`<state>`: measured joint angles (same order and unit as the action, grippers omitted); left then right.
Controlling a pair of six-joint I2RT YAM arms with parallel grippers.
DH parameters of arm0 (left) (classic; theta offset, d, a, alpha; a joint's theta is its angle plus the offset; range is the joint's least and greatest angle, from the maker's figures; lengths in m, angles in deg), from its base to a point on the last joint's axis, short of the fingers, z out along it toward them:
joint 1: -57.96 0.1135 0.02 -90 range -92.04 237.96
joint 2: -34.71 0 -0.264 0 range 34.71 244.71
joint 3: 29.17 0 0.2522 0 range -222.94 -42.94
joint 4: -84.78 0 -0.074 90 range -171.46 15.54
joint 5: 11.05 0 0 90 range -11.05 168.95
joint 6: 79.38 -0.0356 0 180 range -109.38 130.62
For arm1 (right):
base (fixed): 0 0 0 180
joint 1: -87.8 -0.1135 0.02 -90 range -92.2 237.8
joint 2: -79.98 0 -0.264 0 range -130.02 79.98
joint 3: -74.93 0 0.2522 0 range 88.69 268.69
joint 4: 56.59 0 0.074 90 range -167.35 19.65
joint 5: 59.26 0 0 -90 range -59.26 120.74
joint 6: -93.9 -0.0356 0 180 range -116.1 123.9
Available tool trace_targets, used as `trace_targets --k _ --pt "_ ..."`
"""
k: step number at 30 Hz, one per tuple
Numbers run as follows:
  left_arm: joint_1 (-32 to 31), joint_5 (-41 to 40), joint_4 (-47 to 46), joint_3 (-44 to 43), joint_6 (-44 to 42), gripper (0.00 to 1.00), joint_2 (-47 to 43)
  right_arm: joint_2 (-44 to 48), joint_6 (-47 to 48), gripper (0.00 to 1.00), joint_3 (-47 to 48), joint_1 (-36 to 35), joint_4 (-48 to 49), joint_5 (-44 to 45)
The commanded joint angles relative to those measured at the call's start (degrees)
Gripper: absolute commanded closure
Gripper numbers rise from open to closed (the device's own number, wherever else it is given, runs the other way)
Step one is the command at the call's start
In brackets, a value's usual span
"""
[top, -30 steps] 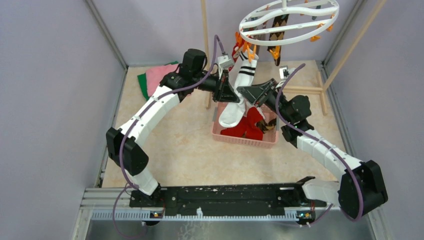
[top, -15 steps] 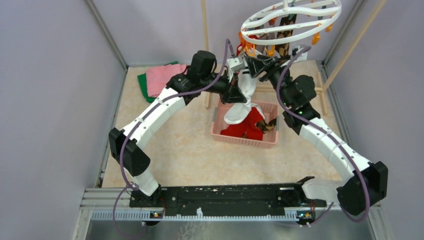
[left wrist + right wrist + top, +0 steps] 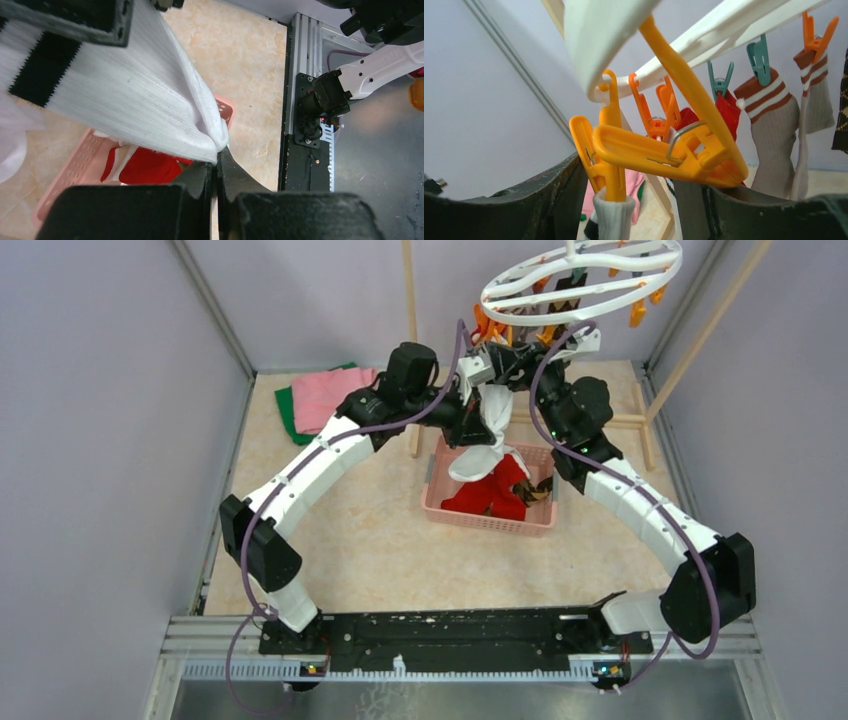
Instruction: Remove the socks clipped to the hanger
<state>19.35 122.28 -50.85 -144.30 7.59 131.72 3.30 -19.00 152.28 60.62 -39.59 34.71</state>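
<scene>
Left fingers (image 3: 197, 177) pinch the toe-down hanging sock (image 3: 125, 100); right fingers (image 3: 556, 197) gape around its clip (image 3: 606, 172).

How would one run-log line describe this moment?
left gripper: shut on striped white sock | right gripper: open, straddling orange clip on hanger

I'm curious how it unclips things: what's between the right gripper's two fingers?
An orange clip holding a white sock's cuff, shown in the right wrist view.
</scene>
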Motion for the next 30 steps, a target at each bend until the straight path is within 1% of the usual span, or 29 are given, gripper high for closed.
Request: trace_targets --k 1,8,11,16,17,24,30 --pt "-1.04 -1.47 -1.18 -2.35 -0.37 1.00 0.35 -0.76 1.00 0.41 3.73 -0.71 5.74 1.05" --pt "-1.29 -2.07 -1.54 -3.39 0.68 1.00 1.28 -1.66 0.76 0.42 3.83 -0.70 7.83 1.72" --pt "-1.38 -2.64 -1.53 -3.12 1.19 1.00 1.64 -2.05 0.33 0.60 3.17 -0.71 11.53 1.02" --pt "-1.25 -4.79 -0.75 -2.96 1.27 1.00 1.69 -1.95 -0.92 0.96 0.66 -0.72 15.80 -0.33" --pt "-1.18 -5.26 -0.65 -2.96 1.35 1.00 1.62 -1.83 -1.37 1.00 -0.09 -0.70 16.68 -0.39" --pt "0.55 -6.69 0.16 -2.82 2.94 1.00 2.28 -1.58 -4.45 1.00 -4.50 -0.62 23.54 -2.77" --pt "2.03 -9.13 -0.95 0.03 2.94 1.00 1.49 -0.84 -9.11 1.00 -7.92 0.02 27.47 -3.84"
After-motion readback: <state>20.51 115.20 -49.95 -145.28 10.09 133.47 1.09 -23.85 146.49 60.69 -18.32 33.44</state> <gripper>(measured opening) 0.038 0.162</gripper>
